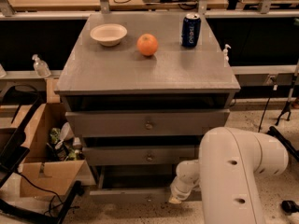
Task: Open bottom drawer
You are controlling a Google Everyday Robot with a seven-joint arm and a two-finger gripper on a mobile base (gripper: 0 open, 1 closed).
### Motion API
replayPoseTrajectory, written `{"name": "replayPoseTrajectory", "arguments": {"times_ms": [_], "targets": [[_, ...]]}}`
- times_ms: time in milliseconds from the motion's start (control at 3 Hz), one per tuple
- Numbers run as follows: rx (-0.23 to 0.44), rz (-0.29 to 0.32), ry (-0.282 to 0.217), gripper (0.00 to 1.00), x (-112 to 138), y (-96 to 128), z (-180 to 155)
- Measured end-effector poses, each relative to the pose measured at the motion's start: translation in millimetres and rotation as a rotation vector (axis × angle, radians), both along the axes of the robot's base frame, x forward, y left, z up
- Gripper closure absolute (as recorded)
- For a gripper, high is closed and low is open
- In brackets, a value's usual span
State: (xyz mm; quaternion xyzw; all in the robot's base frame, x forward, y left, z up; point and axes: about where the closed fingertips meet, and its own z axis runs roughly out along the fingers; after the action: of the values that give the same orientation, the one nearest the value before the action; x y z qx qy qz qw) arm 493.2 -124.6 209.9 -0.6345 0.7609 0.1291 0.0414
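The grey cabinet has three drawers stacked down its front. The bottom drawer sits lowest, its front standing out a little from the cabinet, with a dark gap above it. My white arm reaches in from the lower right. My gripper is at the right part of the bottom drawer's front, low near the floor, mostly hidden by the wrist. The middle drawer and top drawer each show a small round knob at centre.
On the cabinet top stand a white bowl, an orange and a blue can. An open cardboard box with clutter sits left of the cabinet, with a black stand and cables on the floor beside it. A workbench runs behind.
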Motion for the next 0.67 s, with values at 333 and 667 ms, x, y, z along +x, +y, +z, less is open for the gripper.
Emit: {"name": "replayPoseTrajectory", "arguments": {"times_ms": [333,667], "targets": [[0.0,0.0,0.0,0.11,0.0,0.0,0.0],[0.0,0.0,0.0,0.0,-0.1,0.0,-0.1]]}}
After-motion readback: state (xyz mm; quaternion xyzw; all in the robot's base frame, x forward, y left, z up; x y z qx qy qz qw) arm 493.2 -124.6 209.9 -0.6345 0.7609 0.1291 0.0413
